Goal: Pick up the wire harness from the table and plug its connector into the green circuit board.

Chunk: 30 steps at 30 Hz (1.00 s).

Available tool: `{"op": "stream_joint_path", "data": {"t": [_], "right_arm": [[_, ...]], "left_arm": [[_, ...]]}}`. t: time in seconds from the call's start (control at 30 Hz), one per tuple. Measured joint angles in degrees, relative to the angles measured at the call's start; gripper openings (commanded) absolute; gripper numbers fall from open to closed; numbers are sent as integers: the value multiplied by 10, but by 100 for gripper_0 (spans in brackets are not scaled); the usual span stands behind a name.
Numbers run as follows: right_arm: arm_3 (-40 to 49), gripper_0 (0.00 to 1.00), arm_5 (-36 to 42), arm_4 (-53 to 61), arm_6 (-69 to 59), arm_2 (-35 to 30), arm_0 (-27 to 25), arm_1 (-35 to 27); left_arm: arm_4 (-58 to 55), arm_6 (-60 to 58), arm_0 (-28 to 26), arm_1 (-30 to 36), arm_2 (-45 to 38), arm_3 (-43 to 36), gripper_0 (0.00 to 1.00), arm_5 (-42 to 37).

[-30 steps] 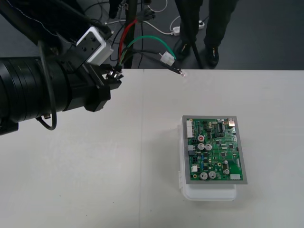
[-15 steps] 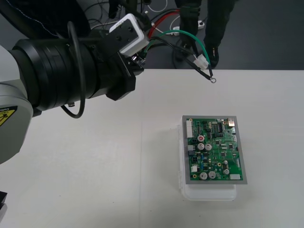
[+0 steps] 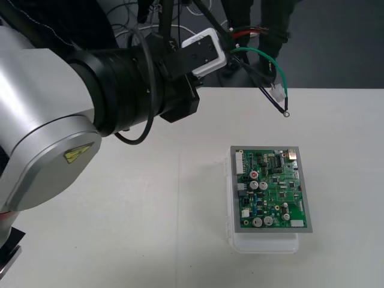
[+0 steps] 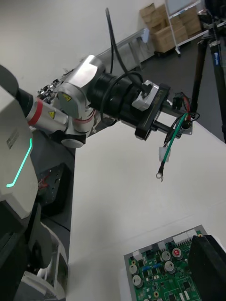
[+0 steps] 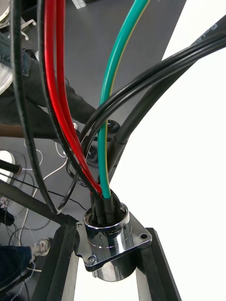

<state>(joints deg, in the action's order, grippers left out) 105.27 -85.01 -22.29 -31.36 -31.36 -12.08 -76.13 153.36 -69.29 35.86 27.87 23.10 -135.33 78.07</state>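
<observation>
Silver-linked, the left arm [image 3: 48, 120] comes in from 9 o'clock in the front view and holds the left gripper [image 3: 227, 49] at about 12 o'clock, over the far edge of the table [image 3: 120, 228]. The wire harness [image 3: 264, 60] is off the table in its grasp. Red, black and green wires loop out toward 3 o'clock. A small white connector [image 3: 278, 92] (pale here, not black) dangles at their end beside a ring-tipped green lead [image 3: 282, 107]. The green circuit board [image 3: 271, 189] sits on its white base [image 3: 264, 245] at roughly 4 o'clock from the table's middle. The connector hangs in the air at the board's 12 o'clock, well apart from it.

In the right wrist view the left gripper is seen side-on, with the harness drooping below it and the connector swinging free above bare table. The board lies close beneath this camera. Whether the right gripper is closed or spread I cannot tell.

In the left wrist view the two black fingers [image 5: 63, 263] pinch the round metal socket [image 5: 108, 237] by its flange, and the wires rise straight out of it.

As I judge it, the pick-up is done and the plugging is all still to do. The connector must be brought over the board, steadied (it hangs loose, since the grip is on the socket end) and pressed into a header. Nothing is seated in the board yet.
</observation>
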Motion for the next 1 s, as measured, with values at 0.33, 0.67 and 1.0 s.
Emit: {"op": "stream_joint_path", "data": {"t": [0.33, 0.67, 1.0], "right_arm": [[63, 100, 120, -41, -71, 0, 0, 0], [111, 100, 222, -104, -165, 2, 10, 4], [143, 100, 263, -160, -268, 12, 48, 24]], "left_arm": [[4, 0, 13, -39, 17, 67, 0, -61], [4, 0, 13, -40, 27, 77, 0, -108], [4, 0, 13, -40, 27, 77, 0, -120]]}}
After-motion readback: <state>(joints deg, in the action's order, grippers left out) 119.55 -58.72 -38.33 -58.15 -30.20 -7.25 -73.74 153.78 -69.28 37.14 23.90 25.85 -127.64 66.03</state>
